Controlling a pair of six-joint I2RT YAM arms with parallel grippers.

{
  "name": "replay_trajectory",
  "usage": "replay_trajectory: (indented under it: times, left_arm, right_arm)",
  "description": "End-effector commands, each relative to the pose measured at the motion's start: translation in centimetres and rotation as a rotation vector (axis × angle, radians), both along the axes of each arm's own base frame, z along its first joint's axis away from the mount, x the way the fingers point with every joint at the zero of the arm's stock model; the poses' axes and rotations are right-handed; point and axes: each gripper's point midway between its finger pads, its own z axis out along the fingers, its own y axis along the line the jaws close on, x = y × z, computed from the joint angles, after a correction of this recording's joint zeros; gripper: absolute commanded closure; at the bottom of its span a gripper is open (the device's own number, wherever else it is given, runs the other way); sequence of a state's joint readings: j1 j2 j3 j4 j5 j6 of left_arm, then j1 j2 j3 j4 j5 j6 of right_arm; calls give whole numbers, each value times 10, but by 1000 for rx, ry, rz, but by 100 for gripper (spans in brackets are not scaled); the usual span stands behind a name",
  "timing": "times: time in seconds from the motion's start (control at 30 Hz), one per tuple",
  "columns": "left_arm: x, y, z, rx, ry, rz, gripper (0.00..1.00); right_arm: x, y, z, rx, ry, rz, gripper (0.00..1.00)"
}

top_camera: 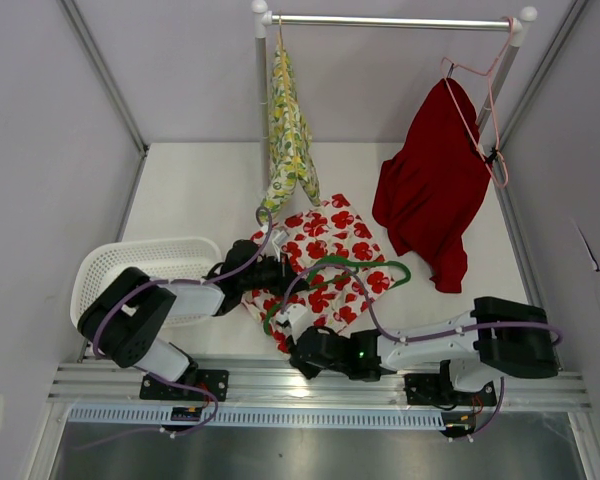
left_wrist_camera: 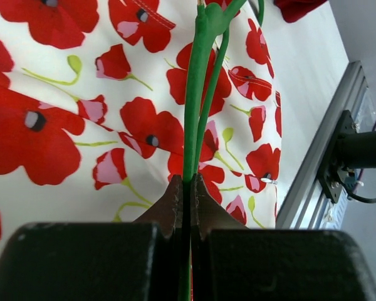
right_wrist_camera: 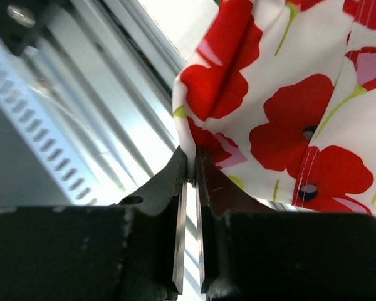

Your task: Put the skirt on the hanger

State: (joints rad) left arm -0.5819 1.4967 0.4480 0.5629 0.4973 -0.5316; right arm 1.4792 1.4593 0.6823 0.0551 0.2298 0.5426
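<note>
The skirt (top_camera: 325,255), white with red poppies, lies crumpled on the table in front of the arms. A green hanger (top_camera: 365,268) lies across it. My left gripper (top_camera: 272,272) is shut on the hanger's green wire (left_wrist_camera: 197,106), seen running up over the skirt (left_wrist_camera: 62,119) in the left wrist view. My right gripper (top_camera: 298,345) is shut on the skirt's near edge (right_wrist_camera: 194,141), pinching a fold of fabric (right_wrist_camera: 288,106) close to the table's front rail.
A white basket (top_camera: 145,270) stands at the left. A rail (top_camera: 390,20) at the back holds a yellow floral garment (top_camera: 288,135) and a red garment (top_camera: 430,180) on a pink hanger (top_camera: 490,100). The metal front rail (top_camera: 310,385) runs along the near edge.
</note>
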Motion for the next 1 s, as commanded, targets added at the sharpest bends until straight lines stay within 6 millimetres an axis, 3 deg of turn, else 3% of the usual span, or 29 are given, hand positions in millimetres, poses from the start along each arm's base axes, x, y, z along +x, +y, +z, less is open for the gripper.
replay_trajectory:
  times: [0.0,0.1,0.23,0.27,0.37,0.43,0.47,0.5,0.6,0.63,0.73,0.8,0.97]
  left_arm:
    - [21,19,-14,108,-42,102,100]
    - [19,19,-18,103,-41,104,100]
    - [16,19,-21,103,-48,102,100]
    - [16,19,-23,110,-48,98,100]
    - [15,19,-24,112,-48,91,100]
    - [13,19,-24,112,-49,86,100]
    - [13,19,-24,112,-53,85,100]
    - [13,19,-23,111,-55,82,100]
    - [11,20,-24,114,-55,80,100]
    - [10,20,-24,116,-52,80,100]
    - [10,22,-24,120,-50,91,100]
    - [9,22,-23,113,-50,93,100]
    - [5,20,-21,90,-45,92,100]
  right_arm:
    - [1,2,-8,-65,-55,-5,89]
    - [2,-2,-10,-90,-55,-25,77]
    - [23,-11,19,-62,-62,-110,48]
    - [29,-15,27,-54,-70,-139,45]
    - [57,-39,61,2,-71,-258,40]
    - [83,-64,75,21,-62,-370,39]
    - [93,-77,91,74,-52,-433,39]
    - [119,-99,95,82,-51,-549,43]
    - [148,-145,90,51,-14,-699,53]
    - [169,-168,86,45,-9,-791,54]
    - [195,-201,63,24,42,-903,58]
    - [201,-214,42,6,102,-952,59]
    - [219,-236,20,20,179,-1060,55]
